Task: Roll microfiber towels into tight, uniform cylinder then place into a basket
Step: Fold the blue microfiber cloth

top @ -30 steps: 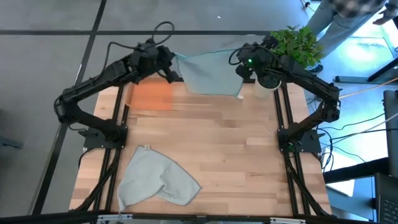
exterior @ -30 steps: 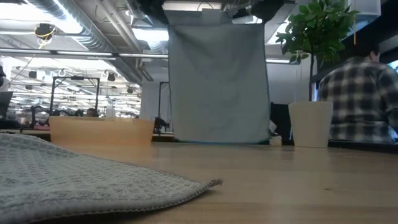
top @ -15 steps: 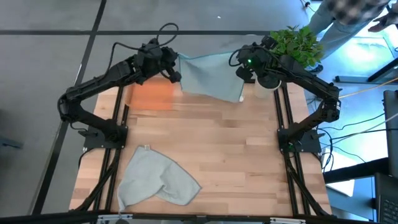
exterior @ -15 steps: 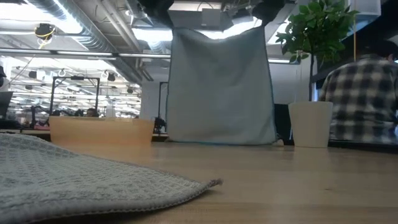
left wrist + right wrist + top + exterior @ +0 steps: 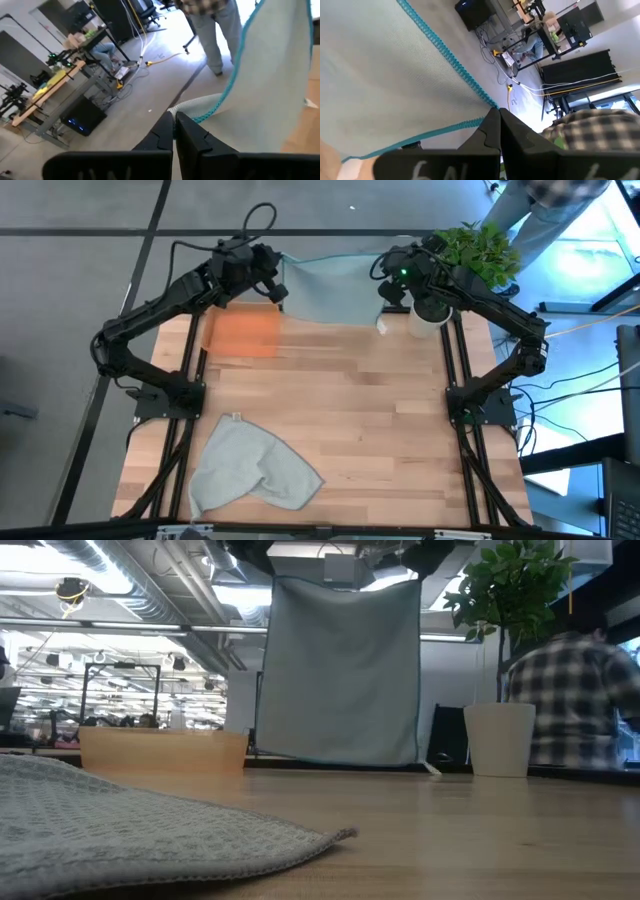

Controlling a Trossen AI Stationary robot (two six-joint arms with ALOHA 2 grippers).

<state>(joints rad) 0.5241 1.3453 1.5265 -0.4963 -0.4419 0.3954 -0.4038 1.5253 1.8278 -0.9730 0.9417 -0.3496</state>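
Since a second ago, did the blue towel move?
Yes. The teal-blue towel shifted toward the table's far edge, away from the white plant pot.

1. Teal-blue towel (image 5: 340, 670): soft matt cloth, fine smooth weave, with a brighter turquoise stitched edge (image 5: 452, 60).
2. Grey-green towel (image 5: 250, 470): matt cloth; the low view shows a coarse waffle texture and a corded hem.
3. Table (image 5: 350, 410): pale wood planks, visible grain, smooth satin surface.
4. Basket (image 5: 243, 335): orange, matt, even-coloured walls; material cannot be told.
5. Plant pot (image 5: 499, 739): white, smooth, matt.
6. Left gripper (image 5: 173, 131) and right gripper (image 5: 499, 127): black matt fingers that look like plastic.
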